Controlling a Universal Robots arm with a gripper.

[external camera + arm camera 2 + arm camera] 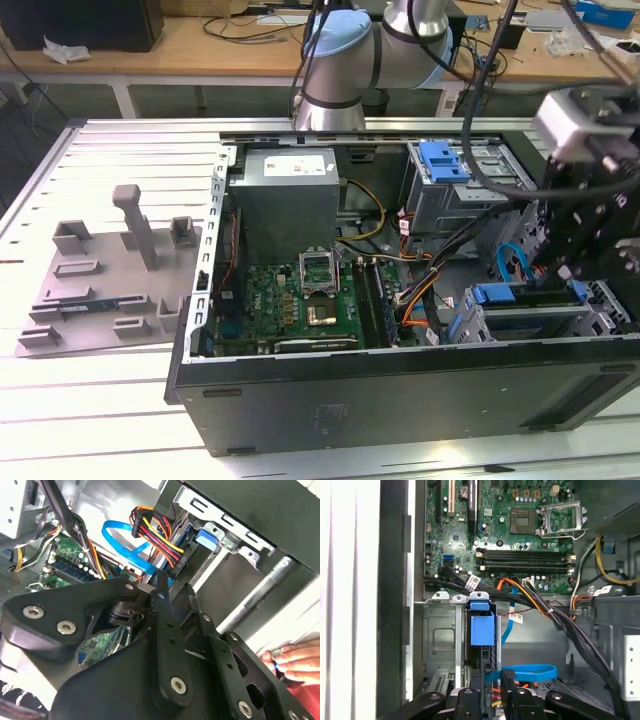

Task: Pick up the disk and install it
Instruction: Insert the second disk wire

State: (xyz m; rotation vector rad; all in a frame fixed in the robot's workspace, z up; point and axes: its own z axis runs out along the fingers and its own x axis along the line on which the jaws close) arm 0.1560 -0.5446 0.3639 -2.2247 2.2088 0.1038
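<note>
Hanging over the drive bays at the exterior view's right end of the open computer case [300,400], the hand [572,262] is black, with a pale camera block above it; its fingers are partly open, though whether anything is between them I cannot tell, since in both wrist views only the dark linkage bars show, drawn close together near the bay; the disk [481,630] stands on edge in the metal drive bay [440,640] just beyond the hand [492,700], its blue carrier tab uppermost in the first wrist view and its blue frame showing at the bay's top in the exterior view [497,294]; a blue flat cable [527,672] loops just beside the linkage, and a bundle of red, yellow and black wires [155,532] plugs in near the bay; the green motherboard [520,535] lies well apart from the hand; a person's fingertips [295,657] rest outside the case wall; a grey fixture plate [110,290] sits on the slatted worktop [90,400], apart from the case.
</note>
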